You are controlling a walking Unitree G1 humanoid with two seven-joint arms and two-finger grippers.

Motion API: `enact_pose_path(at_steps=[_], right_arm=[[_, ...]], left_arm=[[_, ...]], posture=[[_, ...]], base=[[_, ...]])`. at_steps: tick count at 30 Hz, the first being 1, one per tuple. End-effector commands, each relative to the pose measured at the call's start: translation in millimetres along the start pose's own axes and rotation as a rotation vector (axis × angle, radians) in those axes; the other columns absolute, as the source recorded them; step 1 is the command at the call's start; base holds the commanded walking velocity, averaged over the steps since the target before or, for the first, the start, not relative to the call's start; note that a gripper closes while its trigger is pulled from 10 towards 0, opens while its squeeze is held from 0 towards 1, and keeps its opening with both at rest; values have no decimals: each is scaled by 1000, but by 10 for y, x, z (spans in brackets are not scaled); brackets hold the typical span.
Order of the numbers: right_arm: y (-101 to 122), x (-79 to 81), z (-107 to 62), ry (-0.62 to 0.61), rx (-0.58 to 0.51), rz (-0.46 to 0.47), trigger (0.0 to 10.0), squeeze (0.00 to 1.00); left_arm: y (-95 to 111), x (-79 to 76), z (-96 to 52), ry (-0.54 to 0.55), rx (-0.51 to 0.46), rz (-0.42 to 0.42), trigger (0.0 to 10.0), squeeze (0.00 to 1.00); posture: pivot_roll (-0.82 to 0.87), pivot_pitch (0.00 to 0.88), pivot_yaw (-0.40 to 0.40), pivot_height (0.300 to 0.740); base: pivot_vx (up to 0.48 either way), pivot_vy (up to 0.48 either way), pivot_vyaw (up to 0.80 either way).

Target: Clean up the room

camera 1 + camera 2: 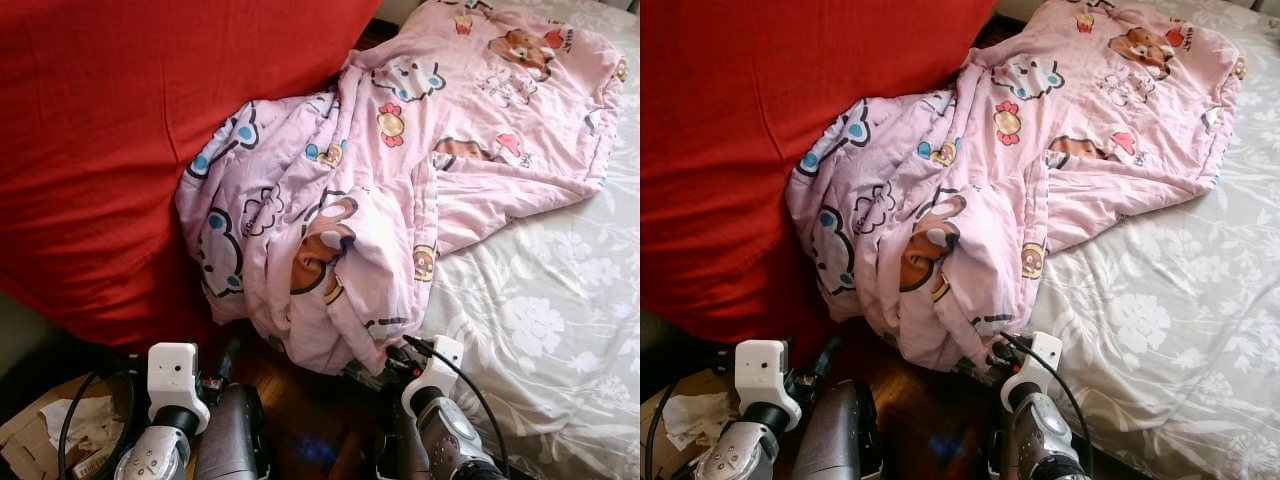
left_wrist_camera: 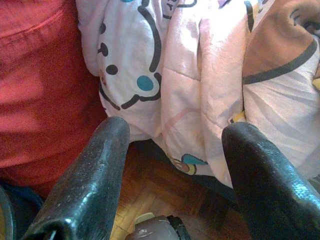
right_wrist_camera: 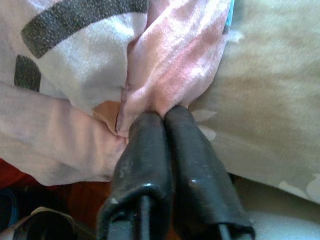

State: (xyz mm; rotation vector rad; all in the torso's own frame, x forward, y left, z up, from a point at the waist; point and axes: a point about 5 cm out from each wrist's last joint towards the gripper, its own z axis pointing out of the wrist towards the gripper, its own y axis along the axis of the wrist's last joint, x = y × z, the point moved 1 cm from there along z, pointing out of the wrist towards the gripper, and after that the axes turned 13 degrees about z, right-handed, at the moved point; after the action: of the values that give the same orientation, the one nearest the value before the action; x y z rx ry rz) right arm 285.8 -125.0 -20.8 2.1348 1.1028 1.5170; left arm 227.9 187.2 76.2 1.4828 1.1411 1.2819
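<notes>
1. Your landmark is the bed, with its pale floral sheet. The pink quilt lies partly on it, long axis running from the bed's far right corner down toward its near left edge.
2. The quilt's near end spills off the bed's left edge and hangs in a bunched fold toward the wooden floor, between the bed and the red cover at its left.
3. The quilt is printed with cartoon bears, flowers and round-faced animals; some small lettering sits near the bear at the far end, too small for you to read.
4. Your right gripper is at the bed's near left edge, fingers clenched tight on a pinch of the quilt's hanging fold.
5. Your left gripper is left of the bed, above the floor, fingers spread wide, just short of the hanging quilt and gripping nothing.
6. A cardboard box with crumpled paper sits on the floor, farther left from the bed.
</notes>
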Motion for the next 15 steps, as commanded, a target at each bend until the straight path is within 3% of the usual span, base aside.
enact_pose_path(at_steps=[1,6,15], right_arm=[[68,-33,-11,-20,-54,16,10000,1000],[266,-2,1,8,-167,48,10000,1000],[388,107,13,66,-239,27,10000,1000]], left_arm=[[-80,2,-25,0,43,9,10000,0],[-64,8,6,-2,38,10,10000,0],[-53,5,25,-4,32,11,10000,0]], posture=[[76,257,-29,601],[71,250,-27,601],[70,245,-24,601]], base=[[0,0,0],[0,0,0],[0,0,0]])
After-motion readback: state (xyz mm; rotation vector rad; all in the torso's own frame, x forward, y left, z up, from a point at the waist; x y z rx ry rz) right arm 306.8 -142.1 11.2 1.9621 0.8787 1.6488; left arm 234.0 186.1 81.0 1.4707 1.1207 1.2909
